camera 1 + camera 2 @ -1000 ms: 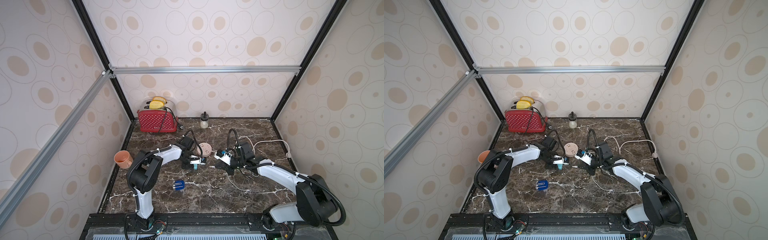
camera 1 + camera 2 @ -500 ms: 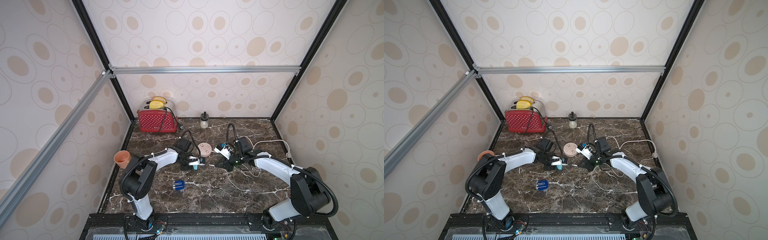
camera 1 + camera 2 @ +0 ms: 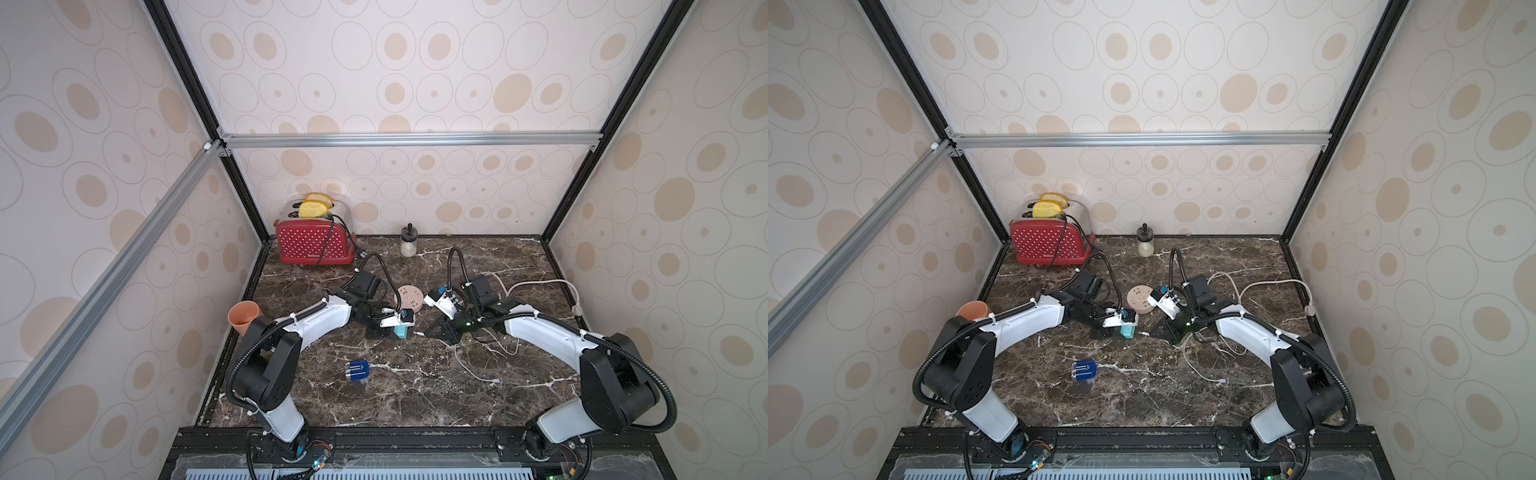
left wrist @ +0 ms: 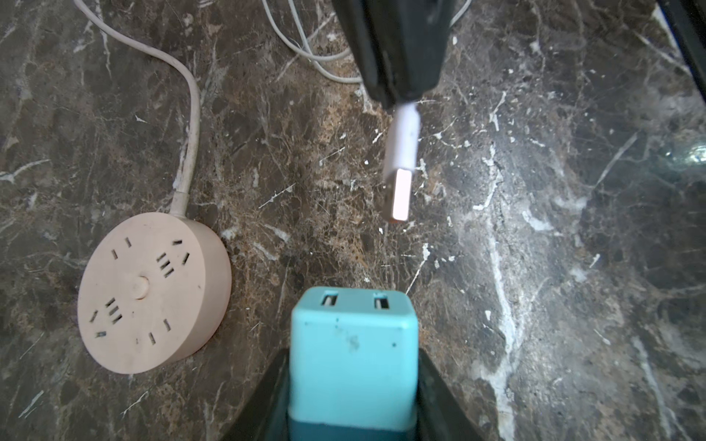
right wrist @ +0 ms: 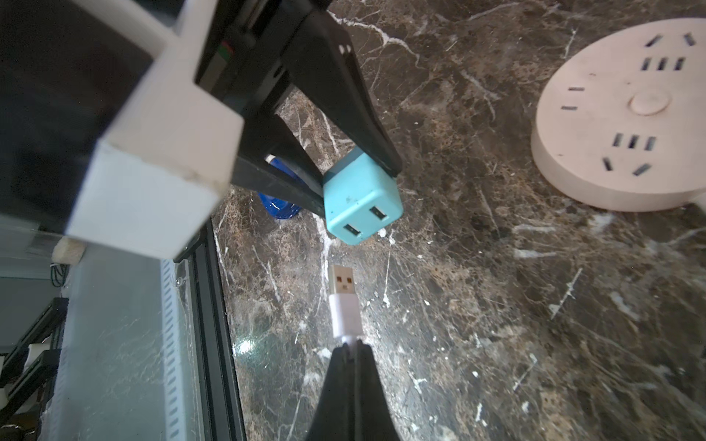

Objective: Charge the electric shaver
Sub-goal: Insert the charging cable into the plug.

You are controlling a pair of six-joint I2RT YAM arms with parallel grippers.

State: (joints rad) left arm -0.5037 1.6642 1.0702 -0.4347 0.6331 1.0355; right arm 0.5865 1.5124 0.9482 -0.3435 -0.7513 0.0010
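electric shaver [image 3: 356, 371] | deep blue, white line marks | lying flat, face up

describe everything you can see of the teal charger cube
The teal charger cube looks like matte plastic, rounded corners, dark specks, a darker band at its rear. Two empty USB ports sit side by side on its front. The left gripper clamps its sides; the ports face a white USB plug, apart from it.
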